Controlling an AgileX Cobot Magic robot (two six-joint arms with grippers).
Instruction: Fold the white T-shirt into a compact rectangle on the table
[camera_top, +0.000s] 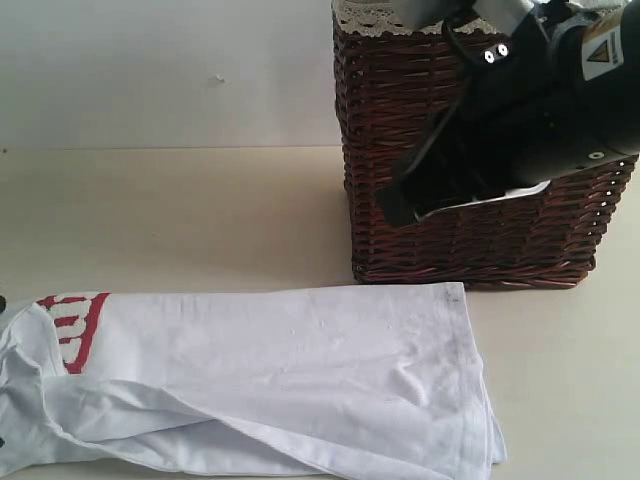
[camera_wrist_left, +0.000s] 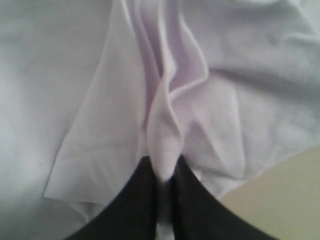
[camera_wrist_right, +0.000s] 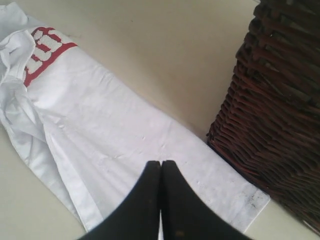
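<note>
The white T-shirt lies folded lengthwise in a long band across the front of the table, its red letters at the left end. In the left wrist view my left gripper is shut on a bunched ridge of the T-shirt; a tongue of white cloth sits pinched between the black fingers. This gripper does not show in the exterior view. My right gripper hangs above the T-shirt near its hem end, fingers pressed together with nothing between them. In the exterior view the right gripper is in front of the basket.
A dark brown wicker basket with cream lace trim stands at the back right, close behind the shirt's hem end, and also shows in the right wrist view. Bare table lies behind the shirt at left. A white wall backs the scene.
</note>
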